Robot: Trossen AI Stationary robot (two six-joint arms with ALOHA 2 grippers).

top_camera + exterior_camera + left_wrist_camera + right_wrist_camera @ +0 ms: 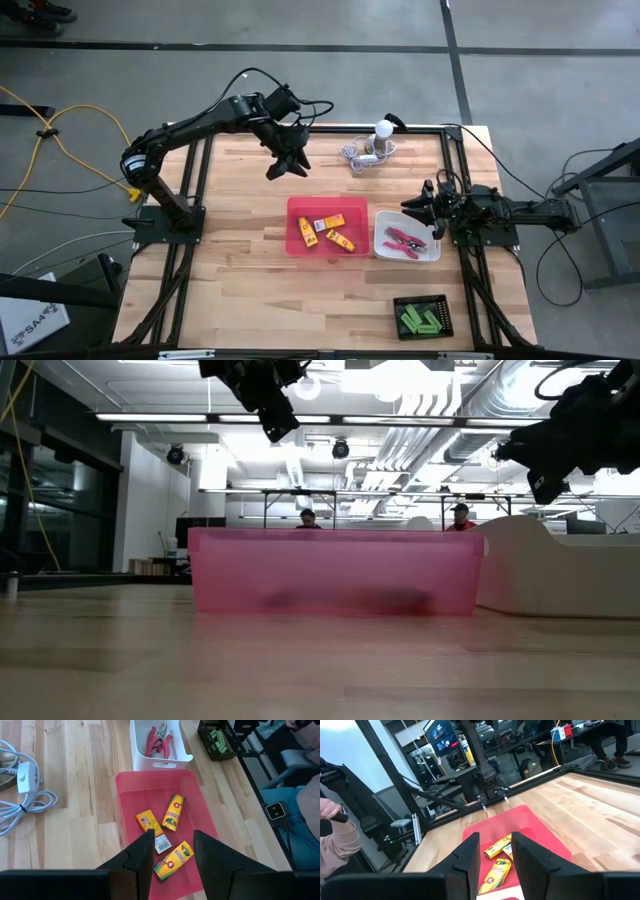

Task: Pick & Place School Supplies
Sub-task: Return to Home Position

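Three yellow-orange boxes (327,232) lie flat in the pink tray (292,225) at the table's middle. Two pink-handled tools (404,240) lie in the white tray (380,236) to its right. Green sticks (420,320) lie in the black tray (398,302) near the front right. My left gripper (288,168) hangs open high above the table, just beyond the pink tray's far edge, pointing down at the boxes (173,812). My right gripper (418,207) is open and level at the right, above the white tray's far edge, with nothing between its fingers (470,851).
A white bulb-like object (383,132) with a coiled grey cord (357,155) lies at the table's far edge. Black frame rails (455,190) run along the table's sides. A person's sleeve (340,845) shows beyond the table. Bare wood lies left of the pink tray.
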